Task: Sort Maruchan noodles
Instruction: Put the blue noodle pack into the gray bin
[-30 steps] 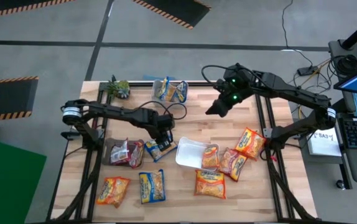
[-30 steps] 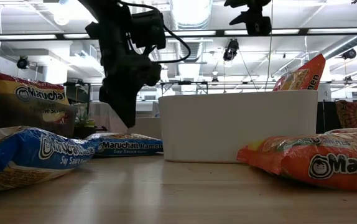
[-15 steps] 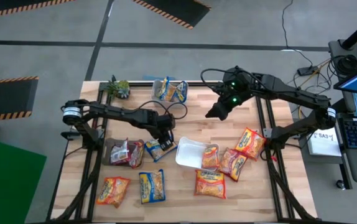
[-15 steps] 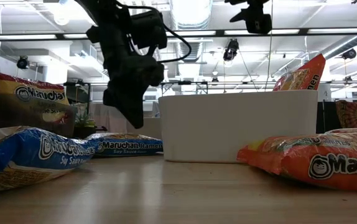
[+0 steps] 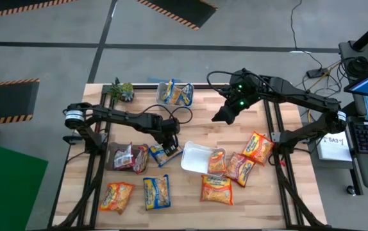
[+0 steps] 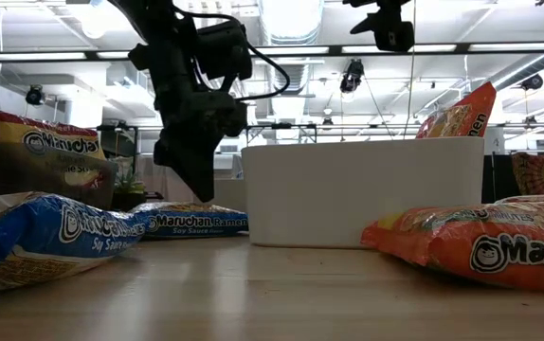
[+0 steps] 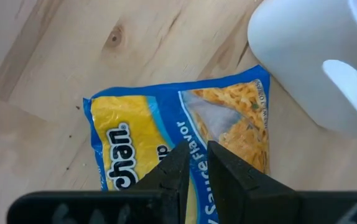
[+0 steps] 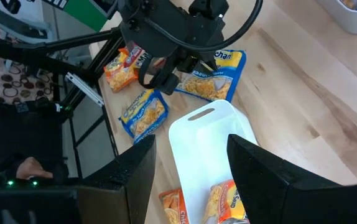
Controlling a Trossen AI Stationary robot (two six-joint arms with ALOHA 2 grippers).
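Two robot arms over a wooden table (image 5: 190, 115) scattered with Maruchan ramen packets.

Packets read "Maruchan"; the blue-and-yellow packet (image 7: 178, 134) under the left gripper (image 7: 194, 163) also shows "Flavor". The left gripper hangs just above that packet at centre-left of the high view, beside the white tray (image 5: 195, 157), fingers nearly pressed together, holding nothing. The right gripper (image 5: 222, 114), partly open, hovers at upper centre. Orange packets (image 5: 217, 188) lie lower right. Ceiling lights and a workshop show behind.
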